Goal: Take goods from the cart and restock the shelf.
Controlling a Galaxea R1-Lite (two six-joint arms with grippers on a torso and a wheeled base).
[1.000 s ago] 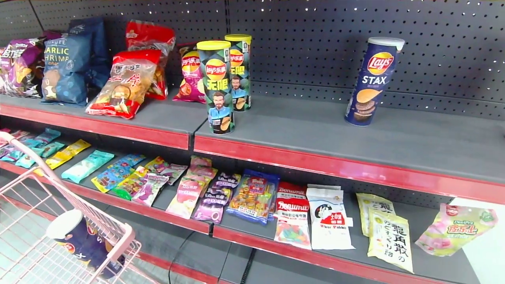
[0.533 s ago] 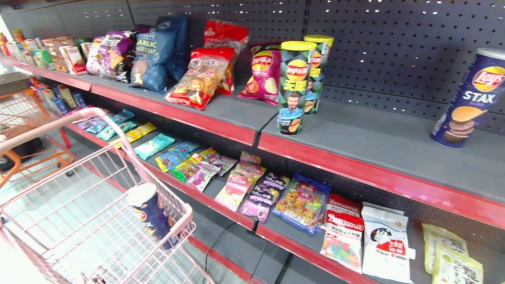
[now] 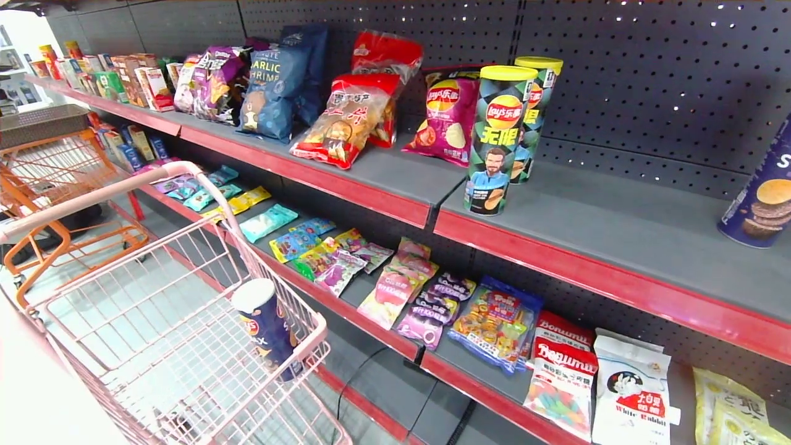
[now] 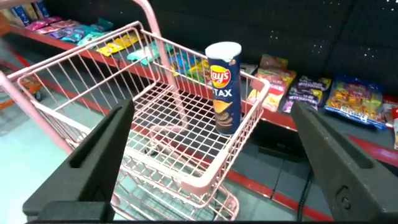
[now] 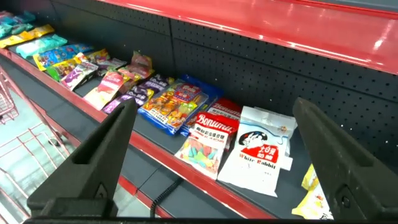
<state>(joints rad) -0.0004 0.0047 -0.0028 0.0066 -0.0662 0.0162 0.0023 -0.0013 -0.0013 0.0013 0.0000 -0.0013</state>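
My left hand (image 4: 211,112) is spread wide and holds nothing, hanging above the pink cart (image 4: 186,180). Straight ahead of it, the blue chip can (image 4: 223,87) stands roughly upright in the basket's far corner, close by the wire. My right hand (image 5: 214,106) is spread and empty too (idle, I'd say), with the lower shelf (image 5: 143,148) ahead of it and a white bag (image 5: 261,152) lying there. I judge the step to be the pick-up, not yet begun. Next, the left hand must come down over the can and close round its body, keeping clear of the wire. The head view adds the destination: the upper shelf (image 3: 618,228), bare beside a matching blue can (image 3: 757,198). The left wrist view gives the closer line onto the can.
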